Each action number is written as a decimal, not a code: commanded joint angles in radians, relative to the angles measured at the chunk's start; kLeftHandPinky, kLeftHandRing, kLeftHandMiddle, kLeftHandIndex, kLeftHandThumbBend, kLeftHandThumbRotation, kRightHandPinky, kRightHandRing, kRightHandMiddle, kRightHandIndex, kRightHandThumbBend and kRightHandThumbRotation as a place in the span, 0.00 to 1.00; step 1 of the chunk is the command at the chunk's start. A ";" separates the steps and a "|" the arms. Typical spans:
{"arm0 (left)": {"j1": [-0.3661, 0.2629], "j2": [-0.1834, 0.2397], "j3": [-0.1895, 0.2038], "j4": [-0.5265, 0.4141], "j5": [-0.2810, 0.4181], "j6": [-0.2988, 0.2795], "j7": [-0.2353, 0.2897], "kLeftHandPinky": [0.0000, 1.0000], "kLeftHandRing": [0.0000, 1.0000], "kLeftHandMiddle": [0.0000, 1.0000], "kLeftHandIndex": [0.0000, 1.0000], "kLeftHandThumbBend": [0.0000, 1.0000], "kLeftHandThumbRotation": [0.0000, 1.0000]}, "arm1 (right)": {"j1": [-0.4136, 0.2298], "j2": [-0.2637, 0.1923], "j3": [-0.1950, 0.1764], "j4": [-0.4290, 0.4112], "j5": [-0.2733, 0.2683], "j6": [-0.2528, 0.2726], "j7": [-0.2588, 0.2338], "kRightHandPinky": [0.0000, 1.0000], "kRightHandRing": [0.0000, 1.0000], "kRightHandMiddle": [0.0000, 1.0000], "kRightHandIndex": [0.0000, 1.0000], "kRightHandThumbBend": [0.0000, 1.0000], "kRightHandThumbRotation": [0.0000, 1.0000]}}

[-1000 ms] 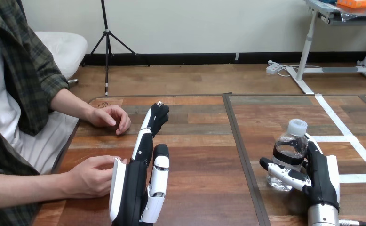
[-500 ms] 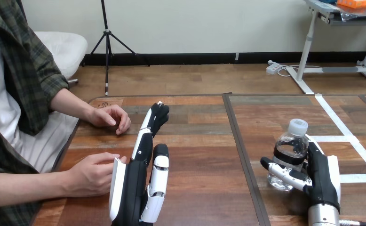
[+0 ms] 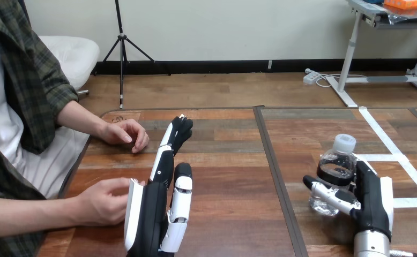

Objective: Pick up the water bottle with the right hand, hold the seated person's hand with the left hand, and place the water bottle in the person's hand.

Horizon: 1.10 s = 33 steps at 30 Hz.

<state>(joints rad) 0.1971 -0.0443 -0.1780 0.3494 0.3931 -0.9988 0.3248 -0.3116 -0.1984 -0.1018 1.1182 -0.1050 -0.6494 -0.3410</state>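
My right robot hand point(image 3: 374, 206) grips the bottle point(image 3: 335, 171), now nearer the right edge of the desk point(image 3: 233, 176); its fingers are still closing. My left robot hand point(image 3: 154, 214) is open.

Bright, even indoor light falls across the wooden table point(image 3: 228, 166), whose planks carry a mild sheen. The clear water bottle point(image 3: 335, 172) catches small highlights. The white shell on the left hand point(image 3: 155, 214) reads bright, not washed out. Shadow under the person's farther hand point(image 3: 123, 133) is soft and faint
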 commanded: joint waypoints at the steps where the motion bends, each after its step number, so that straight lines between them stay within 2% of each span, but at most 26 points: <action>1: -0.043 -0.008 0.007 -0.005 -0.009 -0.016 0.003 0.92 0.90 0.91 0.93 0.07 1.00 | -0.096 0.017 -0.022 -0.013 0.019 -0.024 -0.016 0.63 0.69 0.72 0.71 0.73 0.00; 16: -0.036 -0.001 0.015 -0.009 0.008 -0.015 0.012 0.92 0.89 0.91 0.94 0.05 1.00 | -0.110 0.015 -0.015 -0.006 0.008 -0.010 -0.044 0.53 0.59 0.63 0.64 0.72 0.00; 33: -0.031 0.002 0.014 -0.018 0.003 -0.008 0.006 0.92 0.90 0.91 0.94 0.05 1.00 | -0.114 0.007 -0.006 0.005 -0.026 -0.009 -0.109 0.44 0.50 0.55 0.57 0.73 0.00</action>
<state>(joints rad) 0.1976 -0.0428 -0.1720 0.3493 0.3977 -0.9989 0.3314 -0.3484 -0.1920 -0.1122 1.1211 -0.1186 -0.6498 -0.4269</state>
